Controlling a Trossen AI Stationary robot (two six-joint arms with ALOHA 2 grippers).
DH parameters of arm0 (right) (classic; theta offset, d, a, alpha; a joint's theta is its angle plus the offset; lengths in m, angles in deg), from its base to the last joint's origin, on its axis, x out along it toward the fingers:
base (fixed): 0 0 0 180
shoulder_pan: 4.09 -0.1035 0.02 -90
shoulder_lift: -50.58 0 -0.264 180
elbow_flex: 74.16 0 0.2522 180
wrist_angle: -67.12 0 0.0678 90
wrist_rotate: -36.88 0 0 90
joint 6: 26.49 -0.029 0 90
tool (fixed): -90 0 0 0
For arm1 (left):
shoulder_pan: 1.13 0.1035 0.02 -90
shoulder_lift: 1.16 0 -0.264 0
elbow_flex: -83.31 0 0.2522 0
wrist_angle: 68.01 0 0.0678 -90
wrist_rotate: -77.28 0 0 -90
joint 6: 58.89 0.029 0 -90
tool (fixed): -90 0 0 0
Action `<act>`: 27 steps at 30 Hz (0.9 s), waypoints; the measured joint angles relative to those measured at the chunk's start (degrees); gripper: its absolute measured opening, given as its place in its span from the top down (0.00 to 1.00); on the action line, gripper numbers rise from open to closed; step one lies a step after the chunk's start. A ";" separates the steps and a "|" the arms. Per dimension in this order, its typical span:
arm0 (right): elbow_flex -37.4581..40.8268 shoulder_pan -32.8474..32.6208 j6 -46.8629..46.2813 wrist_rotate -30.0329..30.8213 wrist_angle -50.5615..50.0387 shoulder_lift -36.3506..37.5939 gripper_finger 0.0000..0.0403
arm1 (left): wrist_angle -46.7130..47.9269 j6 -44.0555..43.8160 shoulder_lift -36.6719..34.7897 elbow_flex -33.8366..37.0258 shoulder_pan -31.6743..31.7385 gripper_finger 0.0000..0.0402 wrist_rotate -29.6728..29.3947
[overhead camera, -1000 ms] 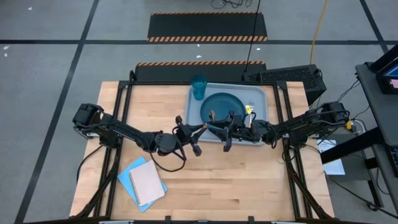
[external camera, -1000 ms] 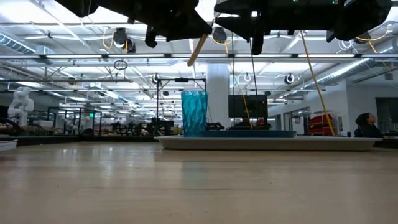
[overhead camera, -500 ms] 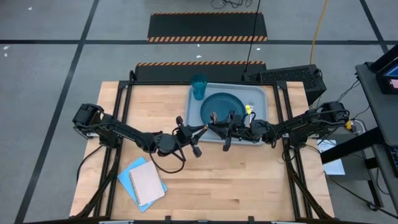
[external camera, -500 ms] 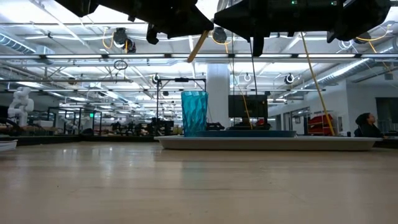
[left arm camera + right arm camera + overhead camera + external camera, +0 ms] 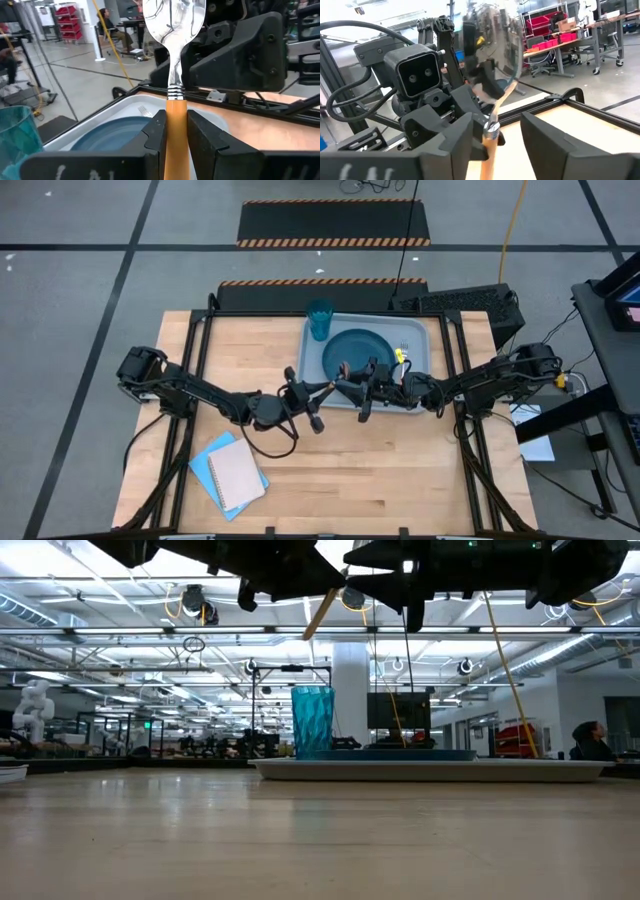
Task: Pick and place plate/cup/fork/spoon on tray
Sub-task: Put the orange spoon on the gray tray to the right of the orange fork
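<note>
One spoon [image 5: 174, 60], clamped in the left gripper [image 5: 175, 131] above the tray's [image 5: 312, 365] near edge; right gripper [image 5: 496, 131] spread around its bowl, not closed; one plate [image 5: 359, 350], one cup [image 5: 320, 319], one fork [image 5: 404, 347] on the tray; two notebooks [image 5: 231, 471] on the wooden table [image 5: 380, 470]; open hall behind; no readable writing.

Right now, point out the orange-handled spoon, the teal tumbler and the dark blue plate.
Silver spoon with orange-yellow handle [image 5: 176, 130]: left wrist view, on its handle.
Small teal translucent cup [image 5: 320, 319]: high view, on its rim.
Large round dark teal-blue plate [image 5: 357, 347]: high view, on its bare centre.
</note>
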 joint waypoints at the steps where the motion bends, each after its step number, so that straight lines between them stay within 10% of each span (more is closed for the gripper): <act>1: 0.00 0.00 0.04 0.25 0.02 0.00 0.59 | -0.10 -0.10 0.00 0.00 0.00 0.84 0.38; 27: -0.04 -0.15 4.28 -2.99 1.54 0.00 0.97 | -0.03 -2.58 -0.02 0.00 -0.05 0.84 3.10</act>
